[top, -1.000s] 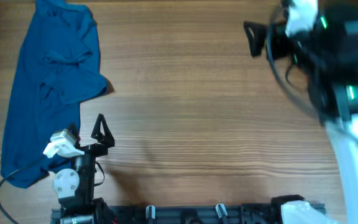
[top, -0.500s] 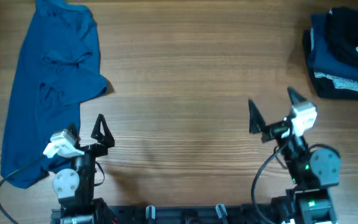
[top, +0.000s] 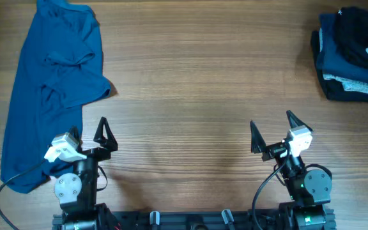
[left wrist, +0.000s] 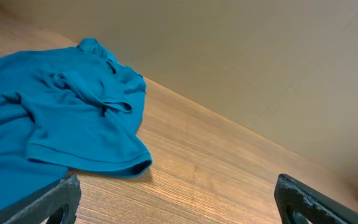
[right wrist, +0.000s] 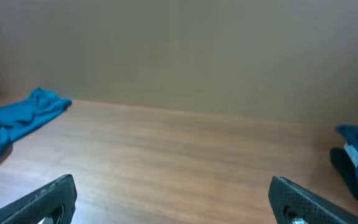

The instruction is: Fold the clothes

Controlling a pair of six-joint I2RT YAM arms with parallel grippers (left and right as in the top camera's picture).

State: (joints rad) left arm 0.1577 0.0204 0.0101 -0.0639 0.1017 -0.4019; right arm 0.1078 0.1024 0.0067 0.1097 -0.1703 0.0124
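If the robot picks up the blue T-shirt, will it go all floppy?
Probably floppy: the blue T-shirt lies rumpled with soft folds, so it would likely droop from wherever it's pinched. Pushed, it may bunch up rather than slide.

The surface (top: 190, 83) is brown wood, fine-grained, smooth and matt. The blue T-shirt (top: 50, 83) is soft, creased, matt cloth, like the folded stack (top: 353, 54). The left pincer (top: 88, 131) and right pincer (top: 271, 122) look like matt black plastic.

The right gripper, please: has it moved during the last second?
Yes. The black right gripper has drawn back from over the folded stack of dark blue, grey and black clothes toward the wooden table's near edge.
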